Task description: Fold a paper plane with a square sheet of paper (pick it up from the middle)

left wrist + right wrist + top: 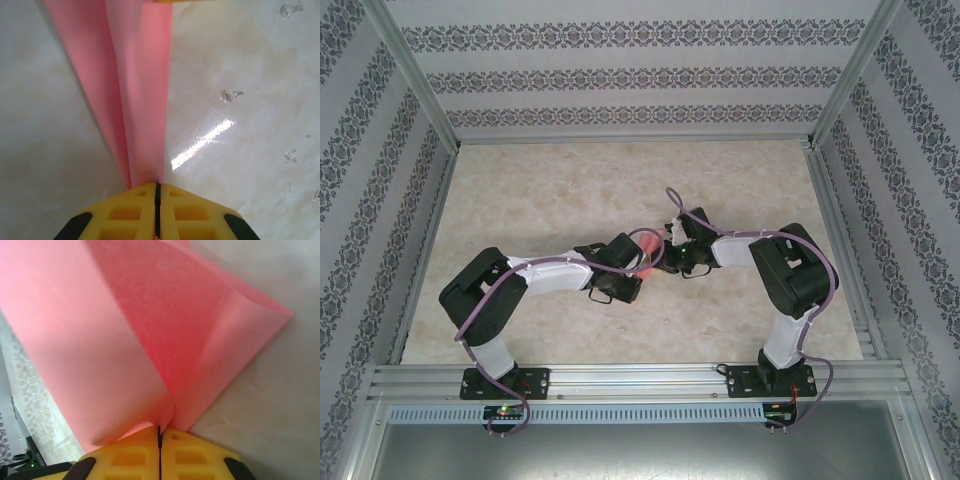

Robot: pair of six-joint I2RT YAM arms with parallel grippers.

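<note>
The square sheet of paper (646,248) is plain pink and partly folded. One end looks long and thin, with soft creases running down it. At the other end its layers curl open. It is near the middle of the table (550,190).

- Worktop (570,190): pale beige, marble-look, slight sheen.
- Bright glare streak (202,144) on worktop in left wrist view, small clear specks (231,94) near it.
- Wallpaper (640,75) on far, left & right sides of worktop: white w/ grey-purple floral bands.
- Alu posts (415,75) rise from worktop's far corners.
- Alu rail (640,380) along worktop's near edge, perforated strip (640,412) just beyond, then grey panel (640,450).
- Light on worktop: soft, even.
</note>
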